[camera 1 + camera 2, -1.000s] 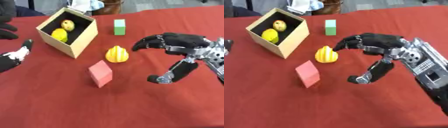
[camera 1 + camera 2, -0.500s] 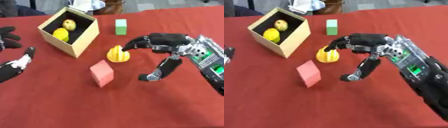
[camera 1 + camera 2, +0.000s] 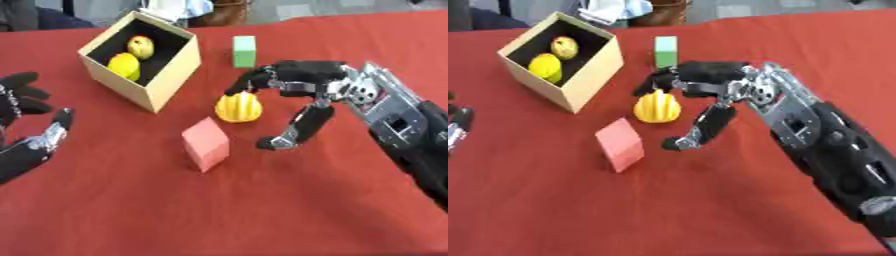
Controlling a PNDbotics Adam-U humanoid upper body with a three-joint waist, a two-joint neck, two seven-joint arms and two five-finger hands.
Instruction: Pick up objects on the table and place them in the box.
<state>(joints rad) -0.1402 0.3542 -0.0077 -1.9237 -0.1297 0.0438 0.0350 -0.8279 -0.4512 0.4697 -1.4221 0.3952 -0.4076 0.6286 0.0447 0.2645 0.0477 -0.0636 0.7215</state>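
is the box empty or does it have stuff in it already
Not empty: the open-topped box already holds two yellow fruits, visible against its dark inside.

I seem to be at a demo or lab bench: a table (image 3: pixel 262 210) under red cloth, toy blocks and plastic fruit set out for me, chairs and clutter along its far edge

Left hand (image 3: pixel 26 145) cut by left picture edge, arm out of view; in right eye view only a sliver shows. Right hand (image 3: pixel 302 92) fingertips cover top of yellow ridged fruit (image 3: pixel 238 108); contact can't tell. Right forearm runs off lower right corner. Box (image 3: pixel 171 70) wall hides at most bottom of nearer of two yellow fruits (image 3: pixel 124 65). Clutter past table's (image 3: pixel 262 210) far edge blurred, unidentifiable.
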